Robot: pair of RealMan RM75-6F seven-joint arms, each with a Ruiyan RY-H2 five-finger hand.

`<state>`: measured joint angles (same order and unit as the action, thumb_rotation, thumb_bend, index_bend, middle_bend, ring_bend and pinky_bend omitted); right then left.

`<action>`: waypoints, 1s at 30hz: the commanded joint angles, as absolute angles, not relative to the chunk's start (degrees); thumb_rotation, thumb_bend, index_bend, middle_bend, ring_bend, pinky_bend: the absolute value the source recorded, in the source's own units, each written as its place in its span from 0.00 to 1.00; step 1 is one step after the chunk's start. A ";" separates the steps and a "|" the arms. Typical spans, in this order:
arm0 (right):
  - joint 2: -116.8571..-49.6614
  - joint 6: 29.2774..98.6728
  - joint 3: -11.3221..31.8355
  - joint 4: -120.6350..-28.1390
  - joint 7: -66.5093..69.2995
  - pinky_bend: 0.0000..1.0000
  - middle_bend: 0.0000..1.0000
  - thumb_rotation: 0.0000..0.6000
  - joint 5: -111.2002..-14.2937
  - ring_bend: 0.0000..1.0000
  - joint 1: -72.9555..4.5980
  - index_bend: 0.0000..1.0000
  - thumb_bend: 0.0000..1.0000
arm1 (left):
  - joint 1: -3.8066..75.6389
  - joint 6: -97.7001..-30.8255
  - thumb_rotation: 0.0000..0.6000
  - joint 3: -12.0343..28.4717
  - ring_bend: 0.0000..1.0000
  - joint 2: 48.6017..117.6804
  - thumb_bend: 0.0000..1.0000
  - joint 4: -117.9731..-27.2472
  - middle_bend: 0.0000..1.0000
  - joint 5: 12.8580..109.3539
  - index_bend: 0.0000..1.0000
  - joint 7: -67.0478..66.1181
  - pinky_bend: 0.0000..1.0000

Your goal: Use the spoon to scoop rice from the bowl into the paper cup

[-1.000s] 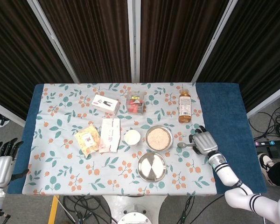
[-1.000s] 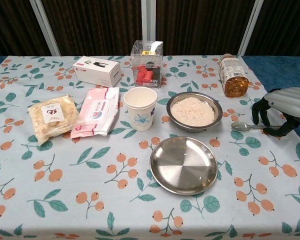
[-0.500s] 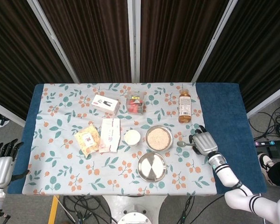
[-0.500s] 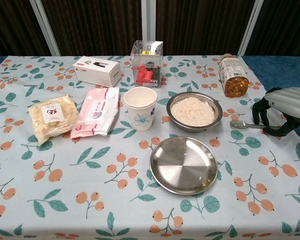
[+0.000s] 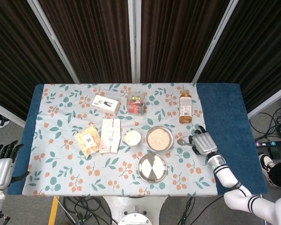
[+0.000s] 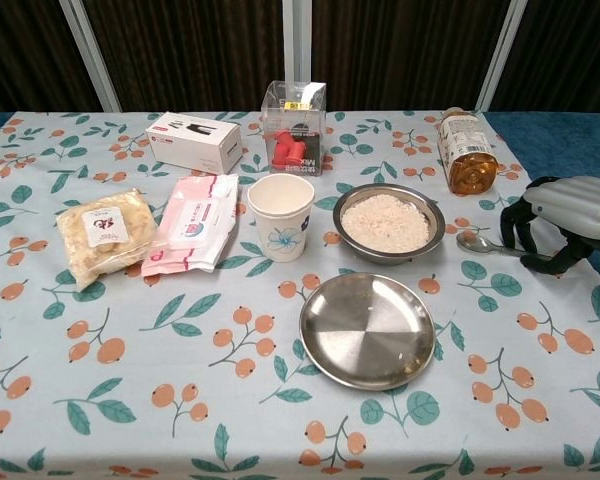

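Observation:
A steel bowl [image 5: 159, 138] [image 6: 388, 222] filled with rice stands right of centre. A white paper cup [image 5: 132, 138] [image 6: 281, 217] stands upright just to its left. The metal spoon [image 5: 182, 142] [image 6: 475, 243] points its scoop toward the rice bowl's right rim, with its handle running under my right hand [image 5: 204, 143] [image 6: 565, 215]. That hand curls over the handle and grips it. My left hand [image 5: 2, 164] hangs off the table's left edge with its fingers apart and nothing in them.
An empty steel plate [image 5: 152, 167] [image 6: 367, 330] lies in front of the bowl. A tea bottle [image 6: 465, 150] lies behind the right hand. At the back are a clear box [image 6: 295, 125] and a white box [image 6: 193, 142]; a wipes pack [image 6: 192, 222] and a snack bag [image 6: 105, 232] lie left.
My right hand has drawn the spoon slightly away from the table's front edge, toward the back and the bowl. The left hand has barely moved.

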<state>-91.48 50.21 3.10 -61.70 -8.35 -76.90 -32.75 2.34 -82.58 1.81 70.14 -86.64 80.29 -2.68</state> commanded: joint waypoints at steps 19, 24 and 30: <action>-77.75 50.24 3.33 -75.00 -16.00 0.07 0.56 1.00 -80.74 0.27 -36.21 0.56 0.37 | 2.61 -82.82 1.00 2.01 0.13 69.85 0.07 -86.35 0.18 81.16 0.21 -2.01 0.05; -71.11 45.77 5.42 -82.93 -22.19 0.07 0.56 1.00 -79.96 0.27 -40.89 0.57 0.37 | 2.79 -83.37 1.00 2.17 0.13 69.67 0.06 -86.41 0.18 81.86 0.21 -2.10 0.05; -70.48 36.78 7.47 -85.17 -30.54 0.07 0.56 1.00 -75.78 0.27 -48.71 0.58 0.37 | 2.81 -83.99 1.00 2.15 0.13 69.18 0.06 -86.54 0.18 82.62 0.21 -2.18 0.05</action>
<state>-70.75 40.68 6.24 -84.08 -26.64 -78.04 -45.05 2.82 -83.98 2.15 69.18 -86.53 82.61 -2.18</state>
